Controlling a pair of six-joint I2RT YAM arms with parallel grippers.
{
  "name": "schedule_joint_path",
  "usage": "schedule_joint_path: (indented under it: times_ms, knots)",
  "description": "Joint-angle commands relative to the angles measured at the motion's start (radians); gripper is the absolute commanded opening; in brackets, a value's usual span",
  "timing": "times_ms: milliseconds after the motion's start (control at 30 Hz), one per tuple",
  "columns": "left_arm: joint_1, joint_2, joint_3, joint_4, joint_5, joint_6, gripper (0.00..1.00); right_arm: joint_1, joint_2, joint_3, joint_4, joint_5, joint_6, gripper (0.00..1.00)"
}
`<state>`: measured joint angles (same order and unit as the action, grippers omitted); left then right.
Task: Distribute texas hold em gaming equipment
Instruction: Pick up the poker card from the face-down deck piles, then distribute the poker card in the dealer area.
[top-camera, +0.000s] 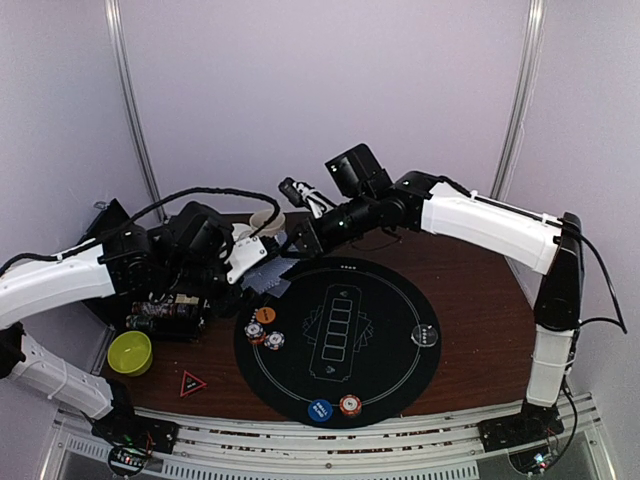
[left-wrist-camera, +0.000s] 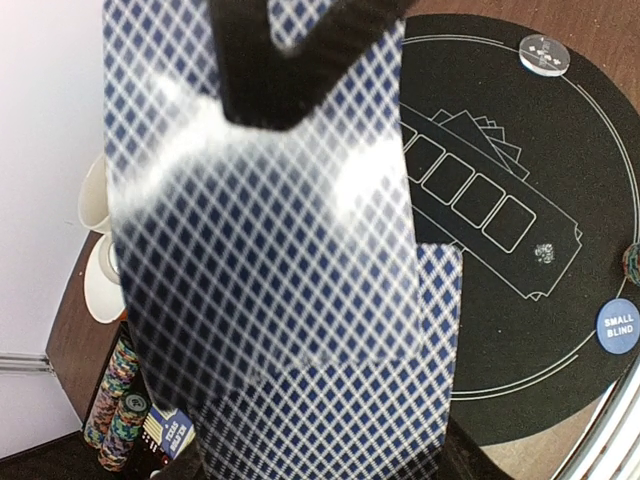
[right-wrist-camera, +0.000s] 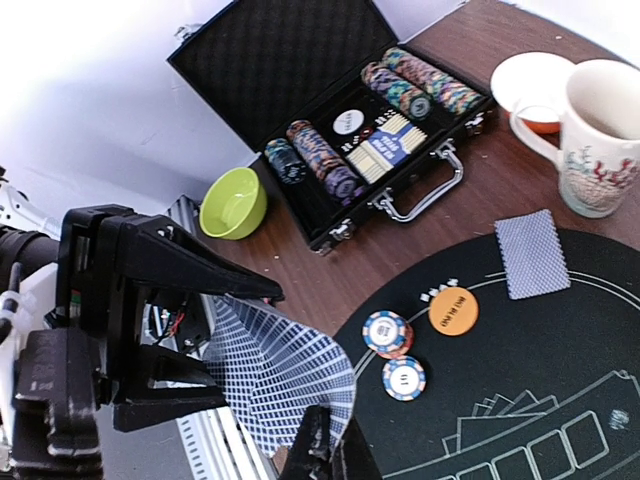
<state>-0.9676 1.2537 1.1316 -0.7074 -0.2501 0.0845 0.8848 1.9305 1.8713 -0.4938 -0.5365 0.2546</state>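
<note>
Playing cards (right-wrist-camera: 285, 375): I see the deck held fanned in the air at the mat's (right-wrist-camera: 560, 370) rim. Left gripper (right-wrist-camera: 250, 345) is pinching the fan. Right gripper (right-wrist-camera: 328, 448) is pressed together on the top card's (left-wrist-camera: 270, 240) edge. One loose card (right-wrist-camera: 532, 253) lies face down across the mat's rim, near the mug (right-wrist-camera: 600, 135). Two striped chip stacks (right-wrist-camera: 385, 332) and an orange disc (right-wrist-camera: 453, 310) sit just inside that rim. Blue disc (left-wrist-camera: 618, 325) and clear disc (left-wrist-camera: 545, 53) are on the mat's outer ring, well apart. Open chip case (right-wrist-camera: 300, 60) and green bowl (right-wrist-camera: 233, 203) are off the mat.
</note>
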Motion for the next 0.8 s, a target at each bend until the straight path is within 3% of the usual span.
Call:
schedule_joint_path:
  times_ms: [0, 200, 333, 500, 633, 767]
  knots:
    - [0.001, -0.023, -0.014, 0.046, -0.01, -0.012, 0.57, -0.012, -0.068, 0.033, -0.099, 0.075, -0.046, 0.0]
    - [0.001, -0.035, -0.021, 0.046, -0.017, -0.024, 0.57, -0.085, -0.136, 0.028, -0.124, -0.1, -0.031, 0.0]
    - [0.002, -0.041, -0.025, 0.046, -0.027, -0.029, 0.57, -0.18, -0.247, -0.081, -0.175, -0.025, 0.015, 0.0]
    - [0.001, -0.037, -0.023, 0.046, -0.043, -0.04, 0.57, -0.254, -0.504, -0.532, -0.07, 0.101, 0.242, 0.0]
    - [0.002, -0.033, -0.023, 0.047, -0.069, -0.061, 0.58, -0.255, -0.726, -0.974, 0.135, 0.182, 0.543, 0.0]
    - [0.002, -0.026, -0.023, 0.049, -0.058, -0.08, 0.58, -0.238, -0.92, -1.267, 0.279, 0.278, 0.854, 0.0]
